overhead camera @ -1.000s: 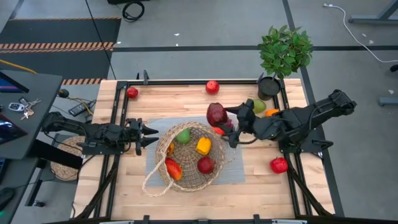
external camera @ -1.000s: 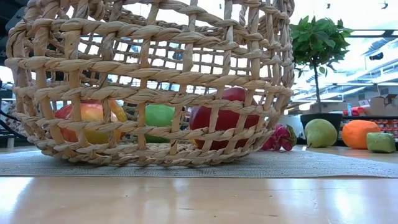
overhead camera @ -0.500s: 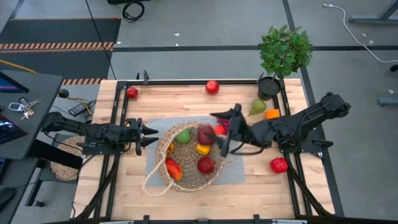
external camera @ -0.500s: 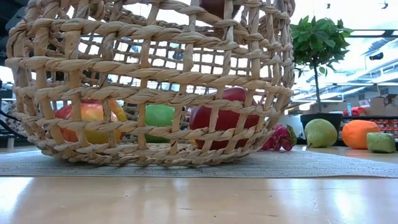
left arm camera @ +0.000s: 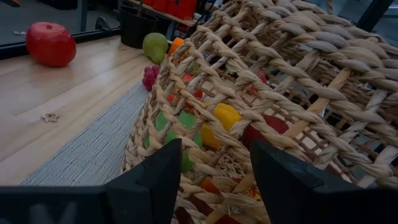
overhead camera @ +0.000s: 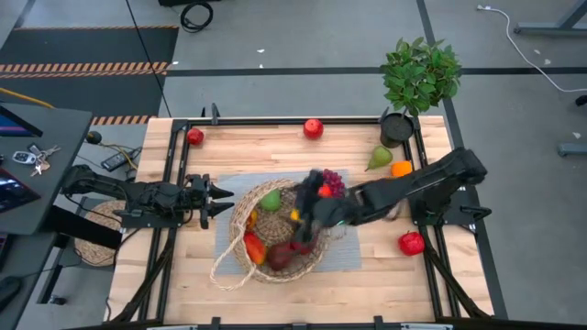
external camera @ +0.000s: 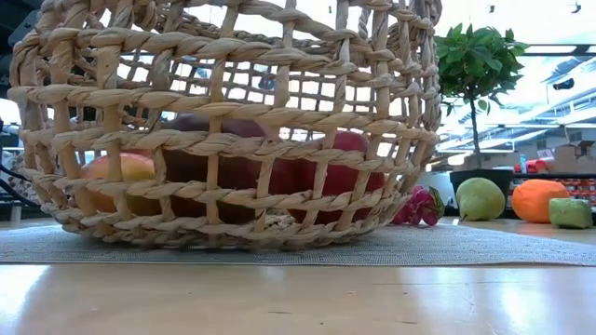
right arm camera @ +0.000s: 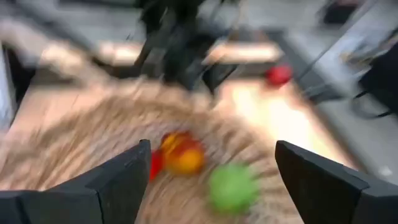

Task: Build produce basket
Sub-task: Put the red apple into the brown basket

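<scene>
Low view: pear (external camera: 480,199), orange (external camera: 540,200) behind basket (external camera: 223,121).

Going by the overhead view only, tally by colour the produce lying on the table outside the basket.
Red: 4, three apples and a fruit by the grapes
Green: 1, pear
Orange: 1, orange
Purple: 1, grapes
Total: 7

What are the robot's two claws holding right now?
The left gripper is part open beside the basket and holds nothing. The right gripper is open over the basket and holds nothing; a dark red fruit lies inside.
</scene>
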